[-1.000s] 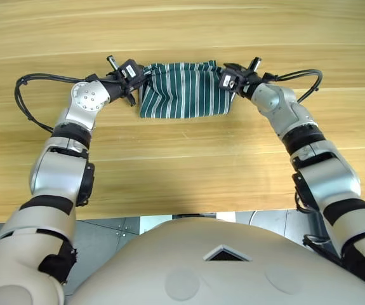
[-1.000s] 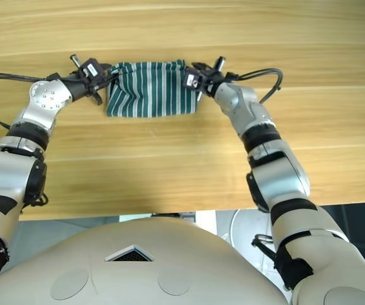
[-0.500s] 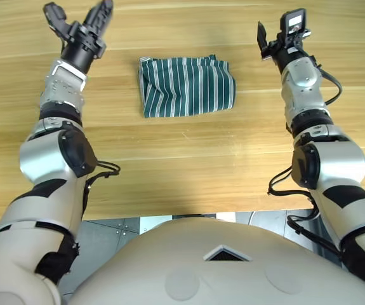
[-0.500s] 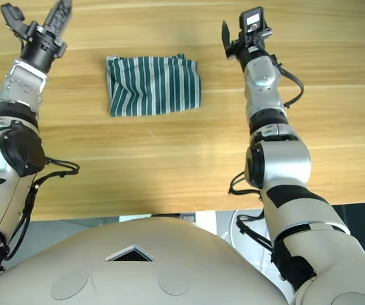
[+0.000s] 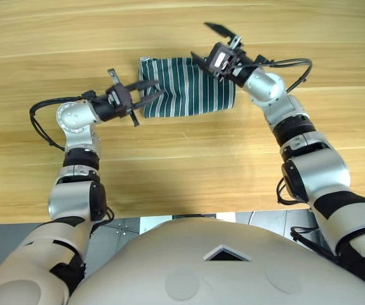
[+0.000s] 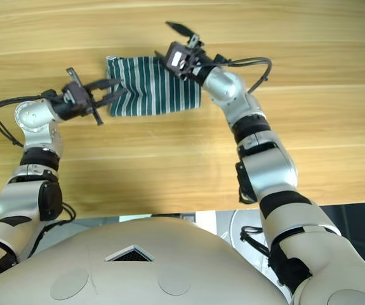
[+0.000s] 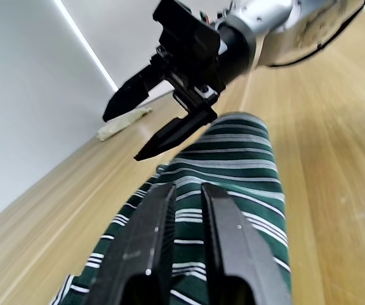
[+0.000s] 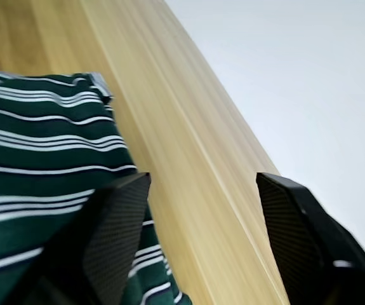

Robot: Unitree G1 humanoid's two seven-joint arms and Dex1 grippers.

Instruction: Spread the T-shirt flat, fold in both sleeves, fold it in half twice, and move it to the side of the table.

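**What the Views Leave Unclear**

In the eye views, the right hand (image 5: 199, 39) and its wrist cover the far right corner of the folded T-shirt (image 5: 185, 92). The left hand (image 5: 160, 89) crosses the shirt's left edge, and whether its fingers (image 7: 147, 254) touch the cloth cannot be told. In the left wrist view those fingers hide the near middle of the stripes, and the picture's edge cuts the shirt off. A pale thing (image 7: 124, 122) far along the surface (image 5: 182, 165) is too small to name. The right hand's fingers (image 8: 115, 229) are blurred in its own wrist view, where the shirt runs off the edge.
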